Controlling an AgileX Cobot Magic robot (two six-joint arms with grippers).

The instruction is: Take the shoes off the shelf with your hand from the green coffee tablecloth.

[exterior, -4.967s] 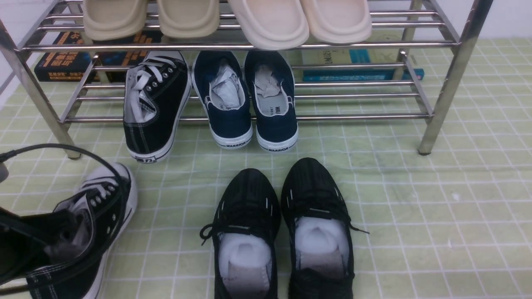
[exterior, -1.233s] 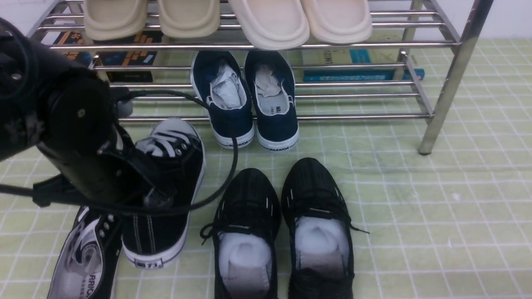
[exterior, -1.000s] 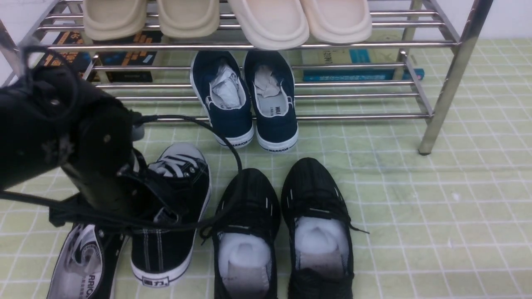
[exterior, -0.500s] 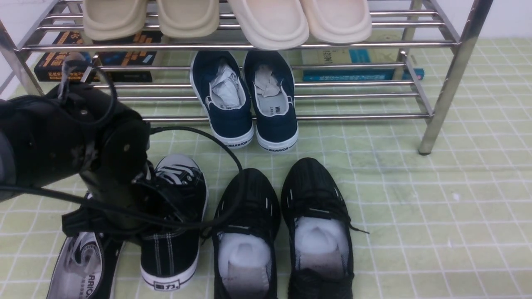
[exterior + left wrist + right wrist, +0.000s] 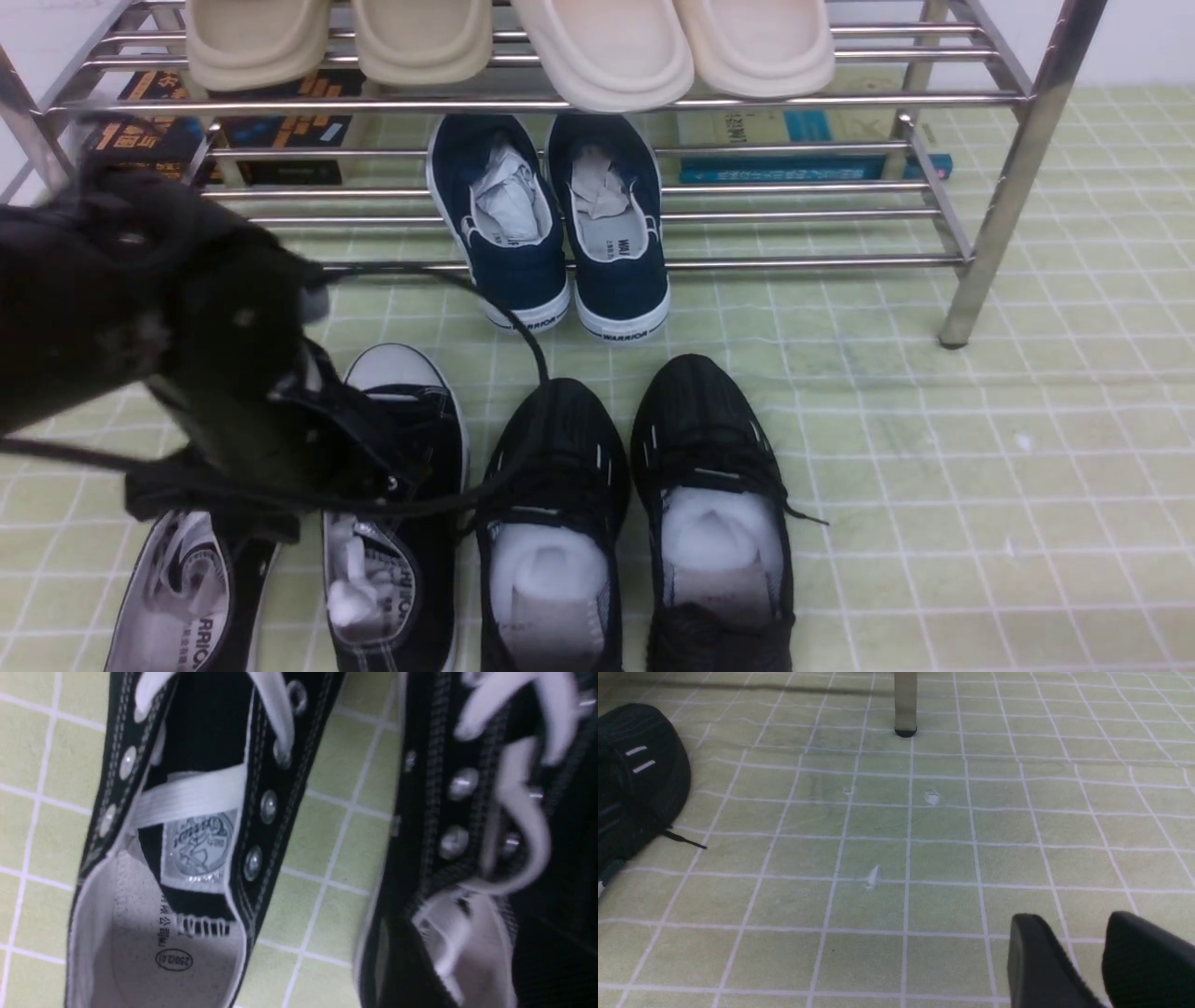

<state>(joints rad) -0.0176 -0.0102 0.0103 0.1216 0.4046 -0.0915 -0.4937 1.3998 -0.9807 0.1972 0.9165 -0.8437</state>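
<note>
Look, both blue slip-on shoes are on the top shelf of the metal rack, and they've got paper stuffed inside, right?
Not quite: in the front view, the blue slip-on shoes are on the lower shelf of the metal rack, not the top one. They do have paper stuffed inside.

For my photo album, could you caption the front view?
Black robot arm over two black canvas sneakers beside black mesh sneakers, below a chrome shoe rack.

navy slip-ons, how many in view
2: one on the rack's lower tier, the other right beside it, on its right. None others show, though the left arm may hide something.
</note>
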